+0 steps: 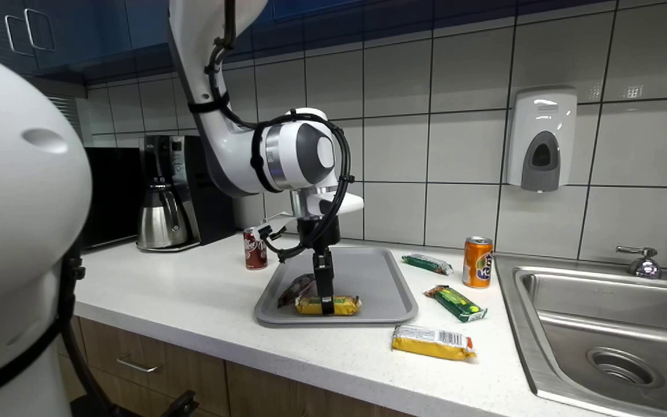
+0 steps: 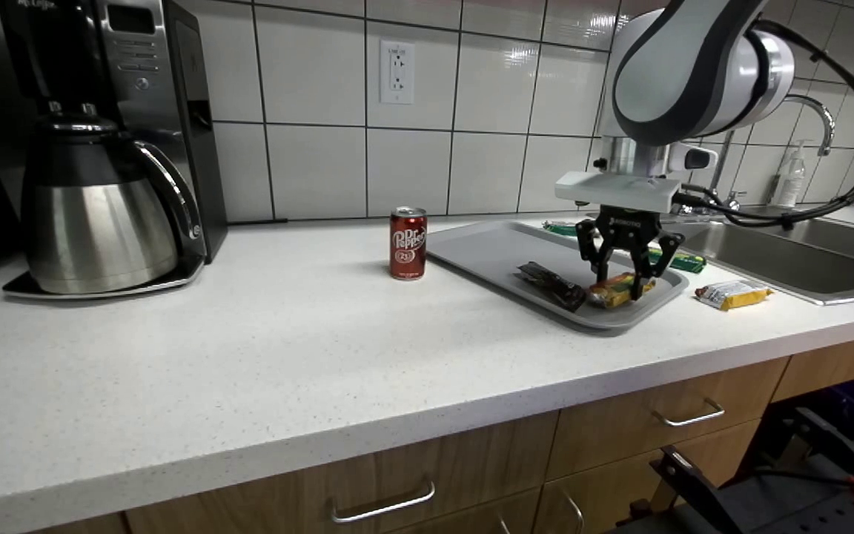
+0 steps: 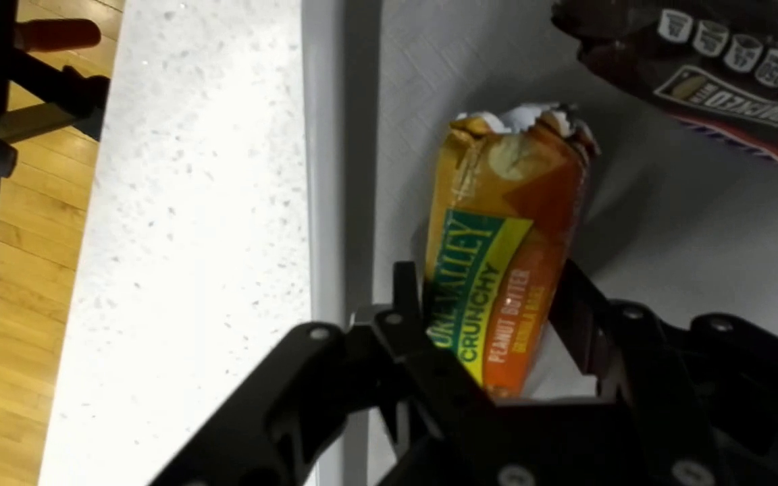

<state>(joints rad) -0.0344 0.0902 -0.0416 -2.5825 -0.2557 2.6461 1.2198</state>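
Observation:
My gripper (image 1: pixel 326 307) points down over the front part of a grey tray (image 1: pixel 371 278). Its fingers are partly closed on both long sides of a yellow-orange granola bar (image 1: pixel 345 305) and appear to touch it. In the wrist view the granola bar (image 3: pixel 497 250) stands between the black fingers of the gripper (image 3: pixel 488 287), its lower end partly hidden. I cannot tell whether it rests on the tray or sits just above. A dark-brown wrapped bar (image 3: pixel 720 74) lies on the tray beside it, also visible in an exterior view (image 2: pixel 553 285).
Two green-wrapped bars (image 1: pixel 456 303) (image 1: pixel 427 263) and a yellow-white bar (image 1: pixel 433 343) lie between tray and sink (image 1: pixel 527 324). An orange can (image 1: pixel 477 262) stands near the wall. A red can (image 2: pixel 408 243) and a coffee maker (image 2: pixel 101 200) stand on the tray's other side.

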